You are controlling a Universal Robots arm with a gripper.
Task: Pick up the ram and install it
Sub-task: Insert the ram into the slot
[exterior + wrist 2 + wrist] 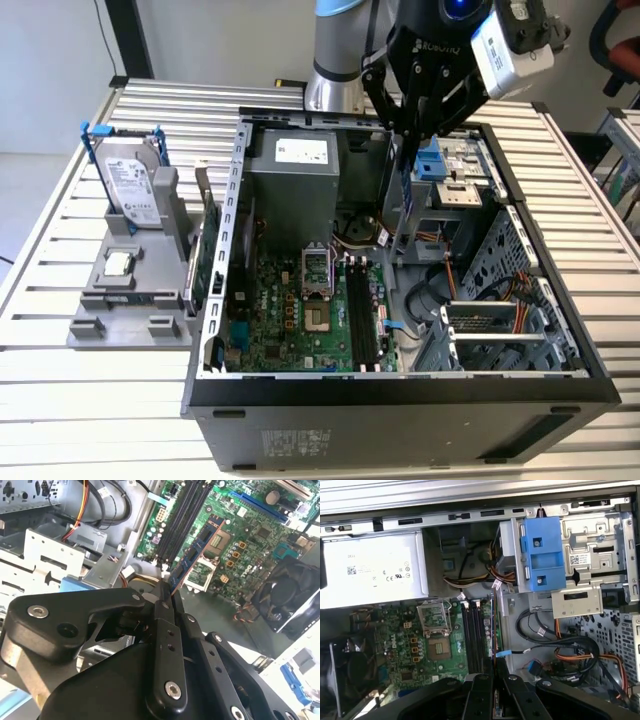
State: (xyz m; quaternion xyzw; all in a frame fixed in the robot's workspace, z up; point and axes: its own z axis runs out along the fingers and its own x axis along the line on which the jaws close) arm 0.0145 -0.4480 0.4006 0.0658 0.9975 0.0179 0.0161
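1. Exterior view: the gripper (405, 128) is clamped on the ram (407, 175), which hangs upright over the open computer case (400, 385), near its far edge.
2. Second wrist view: the ram (192, 556) lies lengthwise parallel to the memory slots (186, 517).
3. First wrist view: seen edge-on, the ram (493, 625) sits just beside the slots, on the drive-cage (600, 535) side.

The motherboard (300, 320) is green, the bracket (542, 555) bright blue, the gripper (166, 591) black, the ram (194, 557) dark (the table (60, 400) pale, striped).

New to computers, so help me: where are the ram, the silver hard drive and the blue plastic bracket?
ram (194, 555), second wrist view, middle of its chip side.
hard drive (130, 180), exterior view, its labelled silver face.
blue bracket (542, 555), first wrist view, centre of its front.
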